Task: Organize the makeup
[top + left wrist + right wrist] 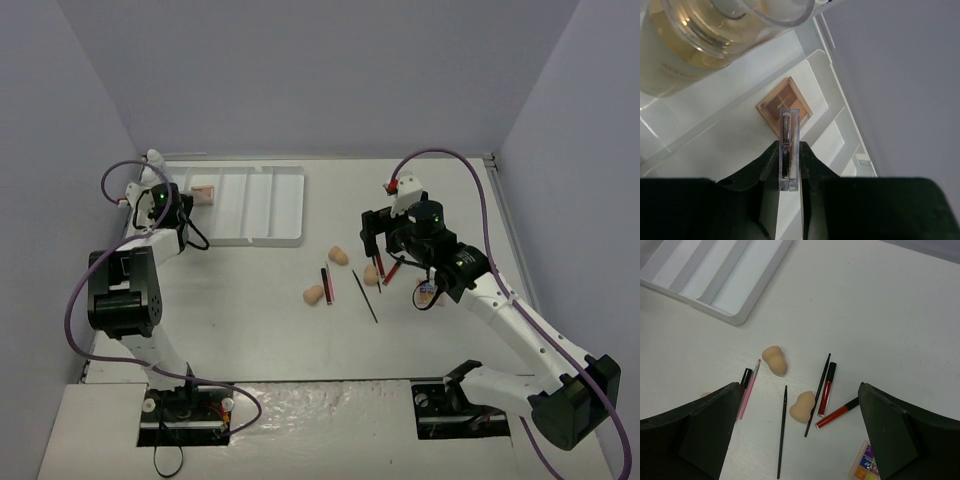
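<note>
1. Closest to your left wrist camera, the left gripper (pixel 789 165) is clamped on a clear-cased eyeshadow palette (pixel 789 142). It holds the palette edge-on above the white tray (pixel 715 145).
2. Just past that palette's far edge, a brown palette (pixel 771 106) lies flat in a tray compartment. A clear tan-filled bottle (pixel 695 45) sits across a ridge from it.
3. Your right gripper (pixel 799 400) stands wide open over the table (pixel 890 315), gripping nothing.
4. Between its fingers lies a peach sponge (pixel 803 407), with a thin black pencil (pixel 817 395) touching it and two red tubes (pixel 827 390) just beside.
5. A second sponge (pixel 774 360) lies farther out, towards the tray.
</note>
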Controlling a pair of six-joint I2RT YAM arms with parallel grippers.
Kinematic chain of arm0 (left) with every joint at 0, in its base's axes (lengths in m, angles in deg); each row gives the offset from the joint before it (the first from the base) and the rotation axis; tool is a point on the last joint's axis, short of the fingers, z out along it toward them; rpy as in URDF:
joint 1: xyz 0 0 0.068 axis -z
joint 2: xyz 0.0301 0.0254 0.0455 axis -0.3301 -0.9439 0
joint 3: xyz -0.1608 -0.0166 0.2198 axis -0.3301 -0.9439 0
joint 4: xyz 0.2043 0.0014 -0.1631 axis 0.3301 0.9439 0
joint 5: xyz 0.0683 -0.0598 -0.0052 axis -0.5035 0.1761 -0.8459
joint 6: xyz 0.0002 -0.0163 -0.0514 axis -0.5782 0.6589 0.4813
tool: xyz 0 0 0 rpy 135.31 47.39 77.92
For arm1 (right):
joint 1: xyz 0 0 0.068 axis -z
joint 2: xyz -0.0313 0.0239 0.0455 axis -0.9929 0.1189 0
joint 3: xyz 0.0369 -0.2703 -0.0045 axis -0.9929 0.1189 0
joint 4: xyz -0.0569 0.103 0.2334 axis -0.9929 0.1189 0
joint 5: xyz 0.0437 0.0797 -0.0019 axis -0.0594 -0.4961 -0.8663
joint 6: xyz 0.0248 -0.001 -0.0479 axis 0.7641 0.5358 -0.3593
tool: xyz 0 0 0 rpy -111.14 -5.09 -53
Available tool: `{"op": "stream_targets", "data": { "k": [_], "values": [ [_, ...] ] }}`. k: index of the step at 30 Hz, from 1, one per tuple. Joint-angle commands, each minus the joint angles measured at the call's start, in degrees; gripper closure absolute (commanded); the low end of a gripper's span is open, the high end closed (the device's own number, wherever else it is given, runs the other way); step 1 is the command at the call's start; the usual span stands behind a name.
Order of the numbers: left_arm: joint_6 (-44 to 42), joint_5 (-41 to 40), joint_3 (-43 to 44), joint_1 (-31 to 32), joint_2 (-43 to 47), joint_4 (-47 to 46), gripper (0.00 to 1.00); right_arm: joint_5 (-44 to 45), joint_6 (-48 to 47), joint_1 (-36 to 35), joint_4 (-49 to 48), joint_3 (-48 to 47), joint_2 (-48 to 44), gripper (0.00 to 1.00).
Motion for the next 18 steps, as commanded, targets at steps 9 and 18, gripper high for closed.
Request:
{"op": "stream_targets", "data": {
  "k": [9,18],
  "values": [
    [4.25,-3.56,9.03,-0.06,-5.43,-8.36,0.73,3.59,0.6,1.78,0.05,0.29,-0.4,0.0],
    [5.72,-2.14,5.09,0.08,-1.81,-0.88,0.31,6.6,5.53,3.54,1.77,-0.1,1.3,0.0]
  ]
}}
